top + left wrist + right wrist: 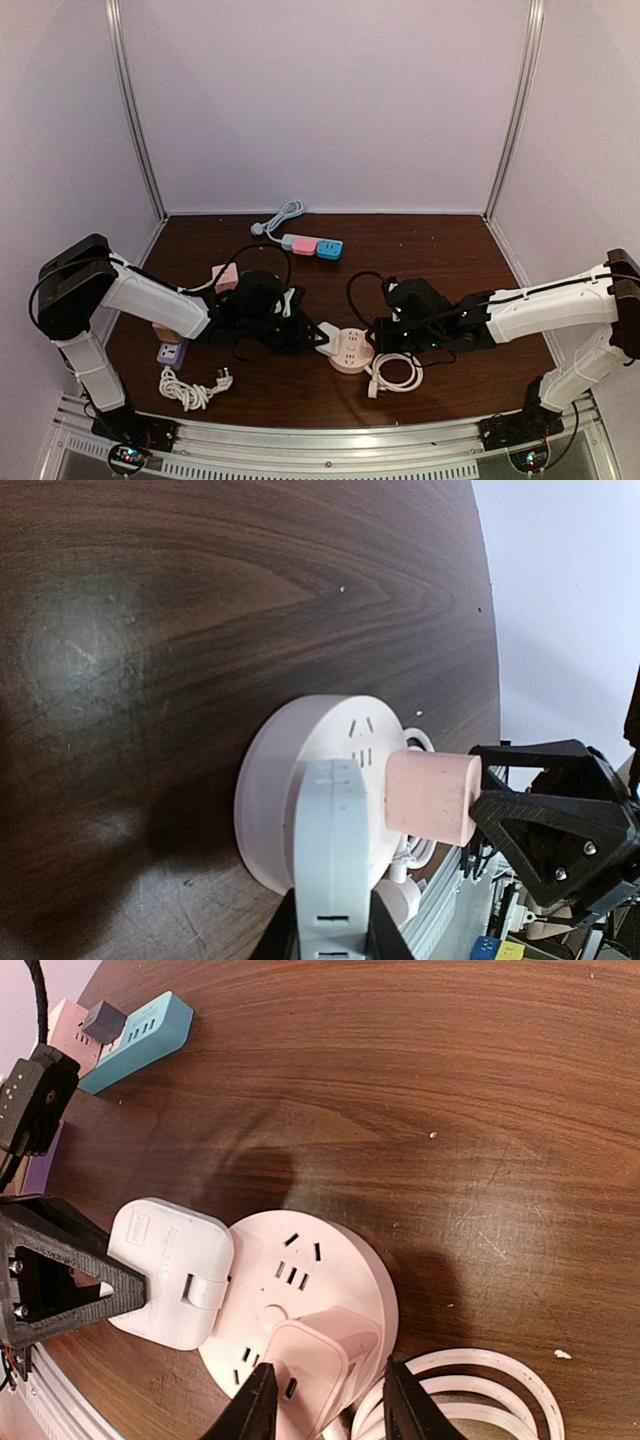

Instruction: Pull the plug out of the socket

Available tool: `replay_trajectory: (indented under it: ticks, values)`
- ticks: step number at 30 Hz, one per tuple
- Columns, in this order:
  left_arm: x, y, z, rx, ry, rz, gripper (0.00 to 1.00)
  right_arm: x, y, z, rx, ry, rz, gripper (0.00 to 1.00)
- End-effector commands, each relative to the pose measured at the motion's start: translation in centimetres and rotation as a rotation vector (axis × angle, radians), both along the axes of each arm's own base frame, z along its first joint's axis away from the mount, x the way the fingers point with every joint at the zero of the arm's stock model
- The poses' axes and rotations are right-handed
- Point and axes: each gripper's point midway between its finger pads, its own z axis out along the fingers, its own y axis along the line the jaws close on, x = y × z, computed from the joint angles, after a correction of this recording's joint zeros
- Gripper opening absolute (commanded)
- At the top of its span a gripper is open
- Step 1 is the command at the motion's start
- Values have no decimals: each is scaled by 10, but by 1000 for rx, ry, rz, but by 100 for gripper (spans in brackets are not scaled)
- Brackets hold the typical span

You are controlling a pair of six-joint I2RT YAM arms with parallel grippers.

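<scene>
A round pink socket point(352, 352) point(270, 790) point(330, 1260) lies on the dark wood table between the two arms. A white square plug point(170, 1270) point(335, 840) stands at its left rim, and my left gripper point(318, 335) point(330, 935) is shut on its sides. A pink plug point(320, 1355) point(430, 798) sits in the socket's right side. My right gripper point(376, 345) point(325, 1400) straddles the pink plug, its black fingers point(255, 1405) closing on its two sides. The two grippers face each other across the socket.
A coiled white cable point(395, 372) point(480, 1390) lies just right of the socket. A blue and pink power strip point(312, 245) point(135, 1030) lies at the back. A pink adapter point(225, 277), a purple strip point(172, 352) and a white cord point(190, 388) lie at the left.
</scene>
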Motion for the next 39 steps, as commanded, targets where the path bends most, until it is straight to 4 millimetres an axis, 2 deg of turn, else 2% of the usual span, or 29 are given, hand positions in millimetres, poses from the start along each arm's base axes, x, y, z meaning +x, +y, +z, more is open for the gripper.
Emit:
replay_trajectory:
  ticks: [1, 6, 11, 16, 22, 30, 39]
  values:
    - [4, -4, 4, -90, -1, 29, 2, -8, -14, -25, -70, 58, -12, 35]
    - [5, -5, 15, -192, -14, 42, 0, -11, -17, -35, -89, 75, -7, 31]
    - [7, -9, 41, -340, -59, 41, 0, -14, -18, -45, -109, 95, 5, 27]
    - [7, -15, 62, -418, -107, 10, 0, -17, -18, -54, -121, 113, 12, 25]
    - [6, -17, 77, -498, -130, -6, 0, -20, -19, -62, -137, 133, 18, 21]
    - [5, -16, 94, -604, -147, -24, 0, -22, -20, -71, -157, 152, 27, 20]
    - [3, -19, 123, -673, -225, -73, 0, -23, -20, -75, -171, 163, 28, 20]
